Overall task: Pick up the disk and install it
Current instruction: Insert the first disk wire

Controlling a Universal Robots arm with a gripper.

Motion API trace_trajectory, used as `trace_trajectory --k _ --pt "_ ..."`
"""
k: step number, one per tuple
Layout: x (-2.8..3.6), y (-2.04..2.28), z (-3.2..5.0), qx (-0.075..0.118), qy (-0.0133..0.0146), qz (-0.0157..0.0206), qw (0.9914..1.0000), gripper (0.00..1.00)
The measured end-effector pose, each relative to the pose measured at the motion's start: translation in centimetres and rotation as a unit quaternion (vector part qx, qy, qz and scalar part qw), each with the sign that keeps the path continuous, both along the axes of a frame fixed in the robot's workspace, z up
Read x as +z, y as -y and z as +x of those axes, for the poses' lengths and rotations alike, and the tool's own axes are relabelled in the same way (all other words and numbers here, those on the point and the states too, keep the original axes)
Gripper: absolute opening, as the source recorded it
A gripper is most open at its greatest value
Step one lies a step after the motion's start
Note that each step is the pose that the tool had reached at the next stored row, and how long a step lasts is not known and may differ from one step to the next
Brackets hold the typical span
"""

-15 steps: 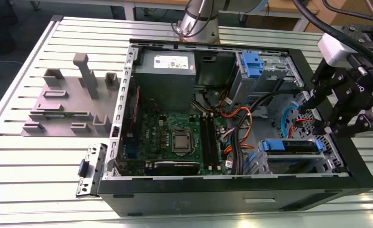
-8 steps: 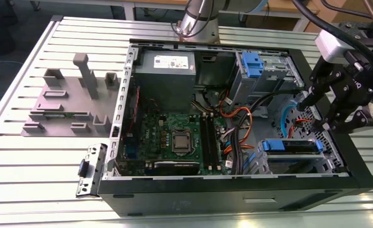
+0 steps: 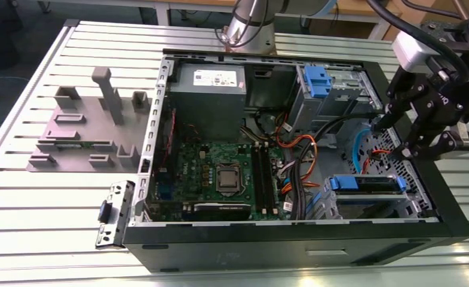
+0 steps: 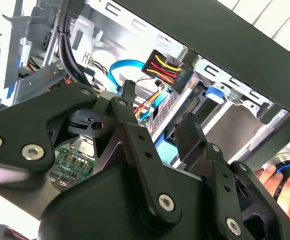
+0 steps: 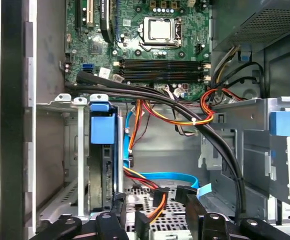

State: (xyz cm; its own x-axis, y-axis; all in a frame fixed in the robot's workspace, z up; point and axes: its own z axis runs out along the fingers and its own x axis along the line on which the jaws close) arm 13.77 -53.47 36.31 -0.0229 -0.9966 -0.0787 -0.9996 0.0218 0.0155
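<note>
The disk [image 3: 365, 183] stands on edge in the grey drive cage at the exterior view's lower right corner of the open computer case [image 3: 298, 242]; its blue bracket faces up. In the first wrist view the disk [image 5: 102, 150] shows that blue bracket with the dark drive edge below it, between the cage walls. My gripper [image 3: 391, 141] hangs above the case's right side, beyond the disk and apart from it. Its black fingers are spread in both wrist views, gripper [image 5: 156, 202] and gripper [image 4: 157, 107], with only loose cables below the gap. It holds nothing.
The case also holds a grey power-supply box [image 3: 210, 95], the motherboard [image 3: 218, 173], orange and black cables [image 3: 294, 149] and a blue latch [image 3: 318, 81] on a second cage. A grey fixture [image 3: 91, 125] sits on the slatted table. A person's hand [image 4: 280, 187] is outside the case.
</note>
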Motion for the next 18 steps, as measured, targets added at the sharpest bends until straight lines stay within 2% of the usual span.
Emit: trace_trajectory --k 3,5,14,18 --pt "-0.02 -0.49 0.00 0.001 0.0000 -0.0001 1.00000 0.59" --pt "-0.04 -0.68 0.01 0.001 0.0000 0.0000 1.00000 0.59" --pt "-0.13 -0.62 0.63 0.001 0.0000 -0.0017 1.00000 0.59" --pt "-0.19 -0.42 1.17 0.001 0.0000 -0.0030 0.99999 0.59"
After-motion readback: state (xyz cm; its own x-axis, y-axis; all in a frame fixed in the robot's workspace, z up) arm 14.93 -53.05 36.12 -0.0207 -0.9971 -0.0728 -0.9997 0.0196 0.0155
